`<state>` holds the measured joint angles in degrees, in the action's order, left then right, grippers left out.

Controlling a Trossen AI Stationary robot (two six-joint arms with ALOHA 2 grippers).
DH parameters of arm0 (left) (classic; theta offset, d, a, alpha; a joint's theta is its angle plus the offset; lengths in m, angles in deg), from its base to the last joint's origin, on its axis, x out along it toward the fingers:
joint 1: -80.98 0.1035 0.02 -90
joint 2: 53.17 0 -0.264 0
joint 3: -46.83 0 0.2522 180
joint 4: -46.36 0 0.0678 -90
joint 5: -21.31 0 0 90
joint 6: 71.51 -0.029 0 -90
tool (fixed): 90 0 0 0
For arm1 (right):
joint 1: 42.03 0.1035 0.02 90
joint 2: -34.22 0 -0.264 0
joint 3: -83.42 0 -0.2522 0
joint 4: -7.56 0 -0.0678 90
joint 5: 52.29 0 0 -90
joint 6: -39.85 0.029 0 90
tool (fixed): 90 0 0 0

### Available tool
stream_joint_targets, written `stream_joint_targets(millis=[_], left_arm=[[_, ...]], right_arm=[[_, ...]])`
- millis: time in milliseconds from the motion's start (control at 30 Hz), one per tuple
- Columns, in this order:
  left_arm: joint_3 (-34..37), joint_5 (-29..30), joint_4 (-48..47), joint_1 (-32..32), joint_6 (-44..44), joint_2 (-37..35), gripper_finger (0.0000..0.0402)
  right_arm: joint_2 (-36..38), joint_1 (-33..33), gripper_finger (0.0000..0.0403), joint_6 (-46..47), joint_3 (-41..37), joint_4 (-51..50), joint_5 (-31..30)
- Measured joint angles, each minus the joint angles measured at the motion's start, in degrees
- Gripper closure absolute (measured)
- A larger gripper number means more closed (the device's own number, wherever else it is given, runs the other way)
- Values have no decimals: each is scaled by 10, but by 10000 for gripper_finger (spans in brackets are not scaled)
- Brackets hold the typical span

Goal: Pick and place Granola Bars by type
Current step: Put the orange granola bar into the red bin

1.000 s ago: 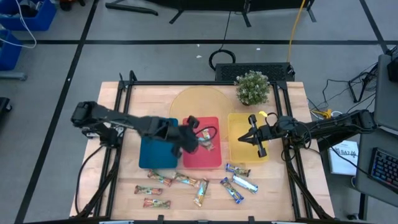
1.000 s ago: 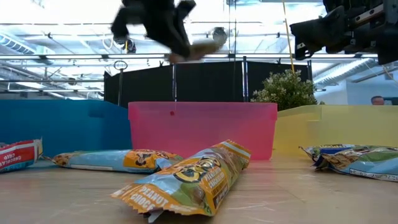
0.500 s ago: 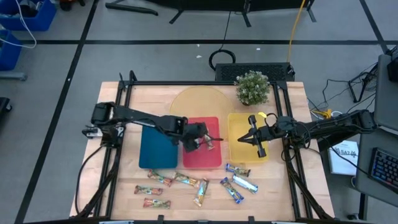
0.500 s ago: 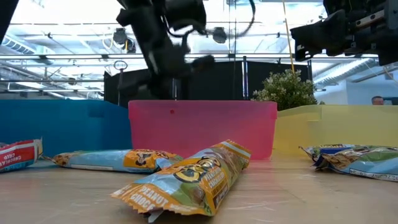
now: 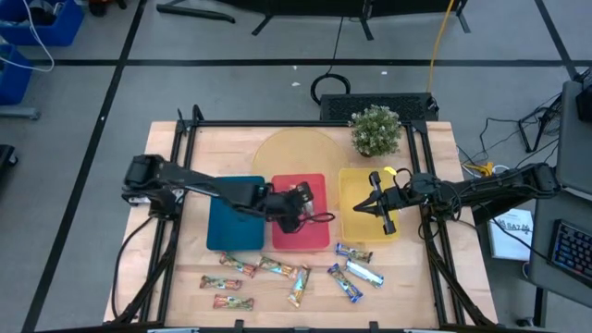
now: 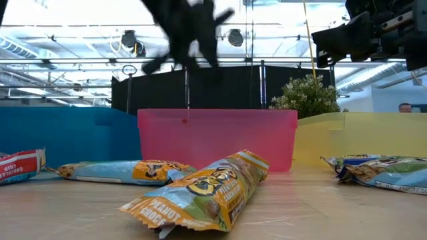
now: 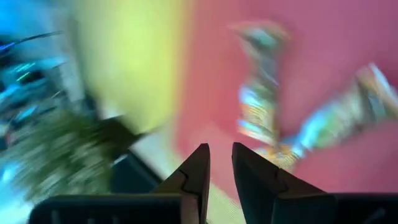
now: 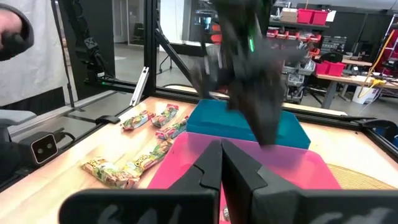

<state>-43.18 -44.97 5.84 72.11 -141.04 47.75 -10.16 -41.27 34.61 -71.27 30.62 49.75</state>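
Wooden table (image 5: 185, 277) boards carry three trays side by side: a blue tray (image 5: 231, 227), a red tray (image 5: 301, 231) and a yellow tray (image 5: 356, 222), with a potted plant (image 5: 375, 129) behind them. Over the red tray hangs the left gripper (image 5: 298, 199), its fingers (image 7: 193, 171) a narrow gap apart with nothing between them. Its wrist view is smeared, yet two bars in orange-gold wrappers (image 7: 261, 93) can be made out lying on the red floor beneath; from above the arm covers them.

Along the table's near edge lie the other granola bars: red-green and orange-gold ones (image 5: 277, 269) toward the left, blue-silver ones (image 5: 356, 270) toward the right. At table height a peanut butter bar (image 6: 200, 190) fills the foreground and the red tray's wall hides its contents.

Above the yellow tray waits the right gripper (image 5: 377, 205), fingers (image 8: 211, 168) pressed together and empty. A person's sleeve (image 8: 12, 31) is cut off at the edge of the right wrist view.
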Motion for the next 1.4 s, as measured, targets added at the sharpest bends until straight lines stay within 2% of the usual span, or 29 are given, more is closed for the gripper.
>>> stream_joint_targets(millis=[233, 400, 500, 600, 633, 700, 767, 800, 933, 1000, 1133, 1267, 1400], left_arm=[[-41, -23, -25, -56, 402, -113, 325], [5, -43, -95, -72, 538, -185, 325], [65, -94, -88, -72, 611, -213, 325], [115, -131, -41, -95, 680, -217, 325], [127, -124, -33, -104, 699, -217, 325], [143, -65, 0, -120, 738, -208, 325], [150, -9, -3, -131, 762, -194, 325], [152, -1, -13, -136, 770, -185, 325], [151, -44, -24, -164, 782, -150, 317], [151, -46, -26, -177, 774, -123, 306], [149, -47, -27, -193, 778, -80, 264], [140, -88, -17, -201, 791, -56, 209], [139, -114, 12, -207, 767, -43, 160]], right_arm=[[0, 0, 403, -15, 0, -1, 0], [0, 1, 403, 5, 0, 19, 0], [0, 1, 403, 42, 0, 49, 0], [0, 1, 403, 63, 0, 52, 0], [0, 1, 403, 65, 0, 51, 0], [0, 1, 403, 62, 0, 49, -1], [0, 1, 403, 62, 0, 50, -1], [0, 1, 403, 61, 0, 50, 0], [0, 1, 403, 56, 0, 49, 0], [0, 1, 403, 56, 0, 49, 0], [0, 1, 403, 56, 0, 49, 0], [0, 1, 403, 56, 0, 49, 0], [0, 1, 403, 56, 0, 46, 0]])
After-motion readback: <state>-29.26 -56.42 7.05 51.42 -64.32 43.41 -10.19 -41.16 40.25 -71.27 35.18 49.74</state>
